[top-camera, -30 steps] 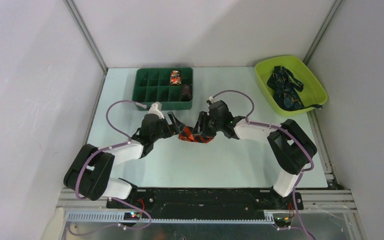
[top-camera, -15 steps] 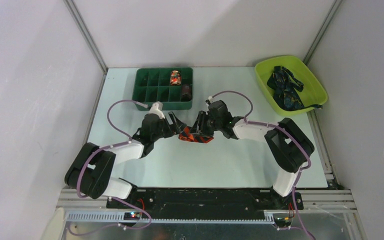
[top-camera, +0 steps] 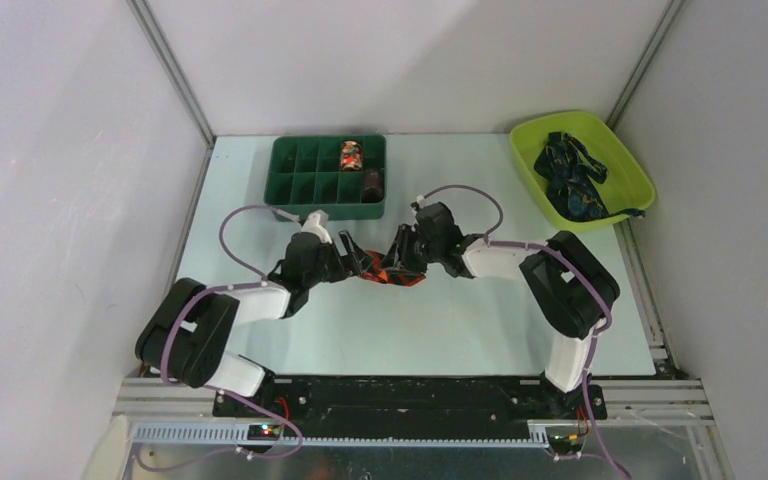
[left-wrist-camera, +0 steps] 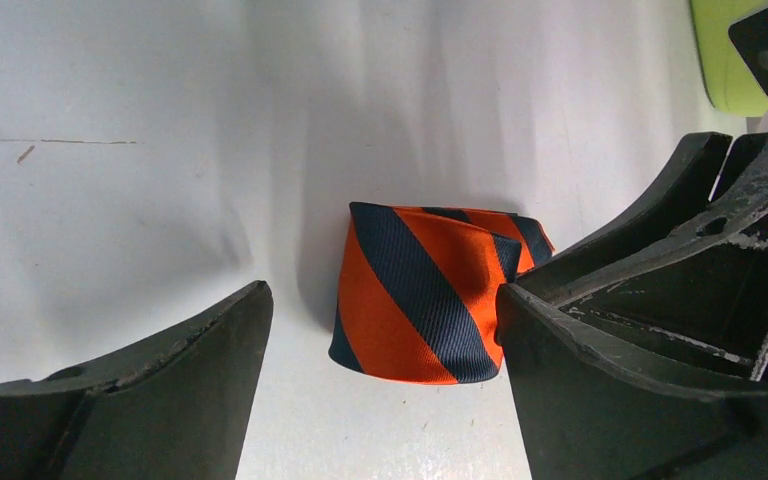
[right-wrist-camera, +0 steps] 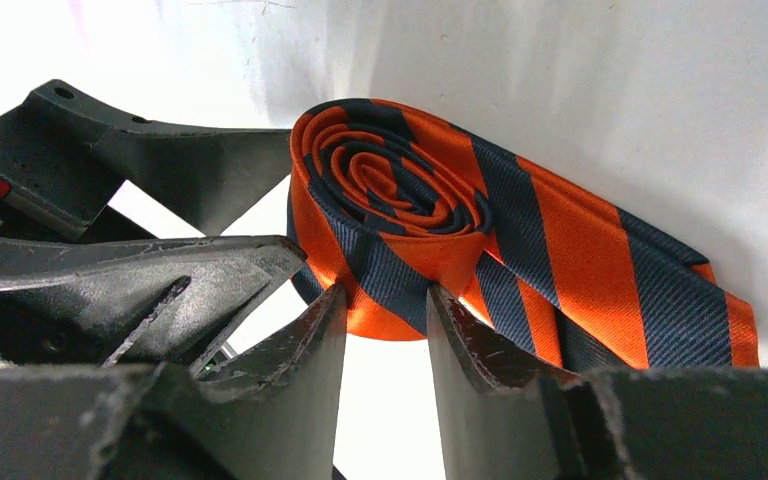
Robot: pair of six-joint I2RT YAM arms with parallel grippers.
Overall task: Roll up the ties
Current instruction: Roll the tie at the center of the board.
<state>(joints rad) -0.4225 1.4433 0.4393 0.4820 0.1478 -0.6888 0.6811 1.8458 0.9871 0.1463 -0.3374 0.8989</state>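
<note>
A red-orange tie with dark diagonal stripes (top-camera: 386, 271) lies mid-table, mostly wound into a roll (right-wrist-camera: 390, 195), with its loose tail (right-wrist-camera: 640, 295) running off to the right. My right gripper (right-wrist-camera: 387, 298) is partly open at the roll's near edge and closing on its outer layers. It shows from above in the top view (top-camera: 401, 262). My left gripper (left-wrist-camera: 382, 300) is open with the roll (left-wrist-camera: 415, 295) between its jaws. The roll touches the right finger (left-wrist-camera: 560, 340). It sits just left of the roll in the top view (top-camera: 362, 263).
A green compartment tray (top-camera: 290, 170) at the back holds a rolled patterned tie (top-camera: 351, 155) and a dark roll (top-camera: 372, 183). A lime bin (top-camera: 632, 172) at the back right holds dark navy ties (top-camera: 572, 175). Side walls enclose the table.
My left gripper has barely moved, still wide open around the roll. My right gripper has barely moved, closing on the tie.
</note>
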